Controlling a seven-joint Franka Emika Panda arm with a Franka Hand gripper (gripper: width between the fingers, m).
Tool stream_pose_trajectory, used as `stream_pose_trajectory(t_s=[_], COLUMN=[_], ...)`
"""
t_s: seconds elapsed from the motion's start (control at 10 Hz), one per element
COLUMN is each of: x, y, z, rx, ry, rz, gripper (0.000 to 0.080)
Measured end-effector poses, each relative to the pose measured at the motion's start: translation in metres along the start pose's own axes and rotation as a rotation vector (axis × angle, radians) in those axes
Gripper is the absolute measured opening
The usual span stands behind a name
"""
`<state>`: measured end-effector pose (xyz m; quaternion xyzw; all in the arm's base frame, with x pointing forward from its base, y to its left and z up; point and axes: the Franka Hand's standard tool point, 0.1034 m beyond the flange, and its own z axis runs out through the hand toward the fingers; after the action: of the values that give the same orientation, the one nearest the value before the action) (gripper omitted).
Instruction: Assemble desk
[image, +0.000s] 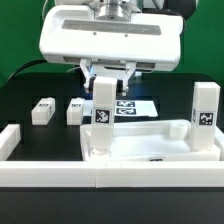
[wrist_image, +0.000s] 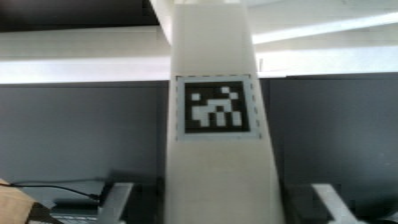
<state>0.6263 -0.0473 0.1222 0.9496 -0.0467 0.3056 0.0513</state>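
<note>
The desk panel (image: 160, 143), white with a raised rim, lies on the table. One white tagged leg post (image: 103, 112) stands upright at the panel's corner on the exterior view's left. My gripper (image: 105, 82) is around its top. In the wrist view the post (wrist_image: 217, 110) fills the middle, and my gripper (wrist_image: 224, 192) is closed on it. A second leg post (image: 205, 112) stands at the panel's near corner on the right. Two more leg posts (image: 42, 110) (image: 74, 111) lie on the table at the left.
A long low white rail with L-shaped ends (image: 60, 172) runs along the front, against the panel. The marker board (image: 130, 106) lies flat behind the held-around post. The table is black, with a green backdrop behind it.
</note>
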Motion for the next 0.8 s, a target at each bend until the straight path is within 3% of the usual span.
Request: stream_pose_trajectory(t_s=[0.4,0.6,0.8], x=[0.0000,-0.0001,-0.0001], y=[0.0001,0.0002,0.0002], z=[0.0002,0.0003,0.0003], rx=[-0.001,-0.001,-0.001], ry=[0.001,0.001,0.001], rz=[0.000,0.000,0.000], gripper=[0.0300,0.0611,0.0638])
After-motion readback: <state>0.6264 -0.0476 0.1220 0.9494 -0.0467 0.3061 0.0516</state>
